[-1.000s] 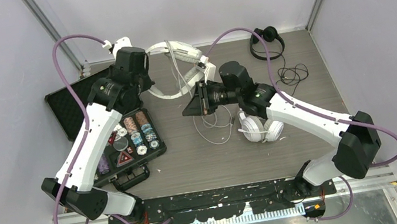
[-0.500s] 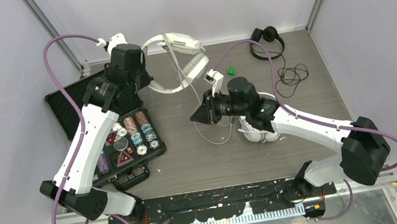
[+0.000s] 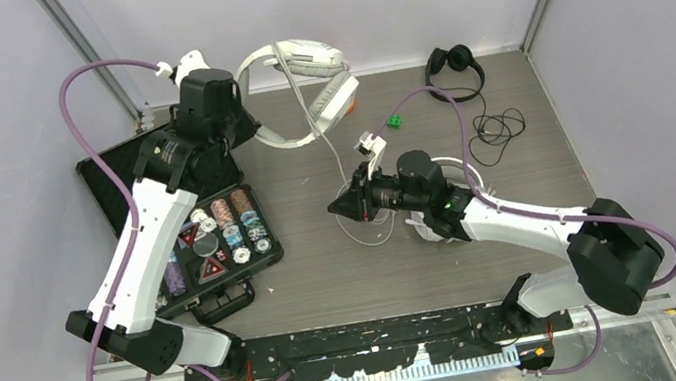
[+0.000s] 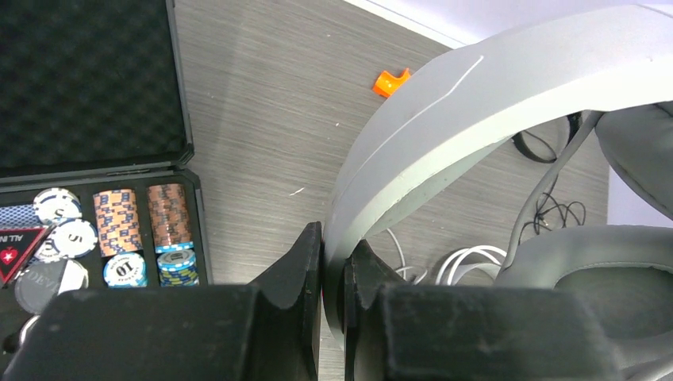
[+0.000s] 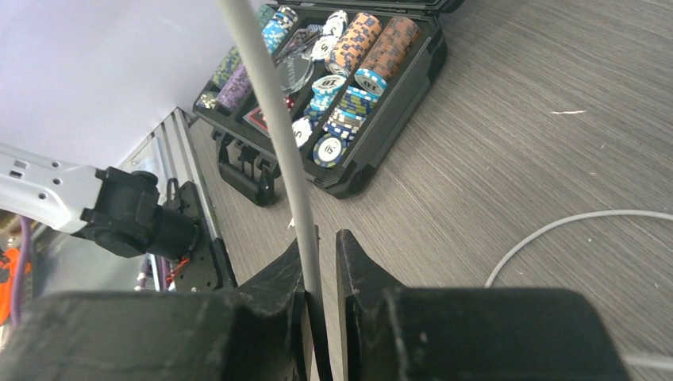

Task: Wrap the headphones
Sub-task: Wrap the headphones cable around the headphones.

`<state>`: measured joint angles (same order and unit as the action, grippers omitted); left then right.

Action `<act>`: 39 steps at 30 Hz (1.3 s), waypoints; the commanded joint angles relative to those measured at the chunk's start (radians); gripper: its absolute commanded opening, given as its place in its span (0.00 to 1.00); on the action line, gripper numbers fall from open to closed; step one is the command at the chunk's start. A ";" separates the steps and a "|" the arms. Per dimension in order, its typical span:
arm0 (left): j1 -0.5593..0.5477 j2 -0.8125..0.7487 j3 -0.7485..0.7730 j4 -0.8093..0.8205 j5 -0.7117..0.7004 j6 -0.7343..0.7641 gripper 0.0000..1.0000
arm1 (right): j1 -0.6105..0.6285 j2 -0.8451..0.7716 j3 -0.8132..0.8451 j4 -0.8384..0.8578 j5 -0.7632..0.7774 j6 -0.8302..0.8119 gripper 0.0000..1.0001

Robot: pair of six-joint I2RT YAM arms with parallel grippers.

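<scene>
The worktop is a matt grey board with a fine wood grain, and an open black case with a dimpled foam lid lies on its left side. Above the far edge, the pale grey headset hangs clear of the board. The left tool has its black fingers pinched almost together on the edge of the broad, smooth, curved headband, with the padded grey ear cups off to the tool's right. A second, white headset lies on the board, mostly hidden under the right arm. The thin black headset sits well apart in the far right corner, and its black cable lies in a loose tangle just in front of it. From the lifted headset a smooth, round white cable runs down to the right tool, whose jaws stand nearly closed with the cord nipped between them. More of this cord curves slack over the board beyond. Striped round chips fill the case tray in stacks. A small green block and a smaller orange piece lie on the board near the far edge.
</scene>
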<state>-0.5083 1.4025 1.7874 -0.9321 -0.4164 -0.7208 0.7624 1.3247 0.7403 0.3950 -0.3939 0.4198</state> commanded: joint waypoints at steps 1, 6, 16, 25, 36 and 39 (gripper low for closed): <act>0.007 -0.027 0.077 0.119 0.014 -0.065 0.00 | 0.005 0.009 -0.044 0.183 0.006 -0.058 0.20; 0.007 -0.034 0.079 0.129 0.029 -0.072 0.00 | 0.005 0.046 -0.082 0.237 0.010 -0.080 0.21; 0.009 -0.039 0.100 0.116 0.037 -0.050 0.00 | 0.006 0.150 -0.148 0.367 0.001 -0.056 0.21; 0.033 -0.051 0.105 0.120 0.078 -0.043 0.00 | 0.005 0.208 -0.188 0.427 0.025 -0.040 0.21; 0.147 -0.062 0.091 0.104 0.403 -0.004 0.00 | -0.091 0.287 -0.079 0.415 -0.056 0.020 0.00; 0.177 -0.073 0.051 0.141 0.550 0.016 0.00 | -0.120 0.301 -0.052 0.431 -0.078 0.047 0.00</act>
<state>-0.3668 1.3979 1.8336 -0.9443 -0.1089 -0.6941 0.6754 1.6089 0.6361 0.7715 -0.4297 0.4229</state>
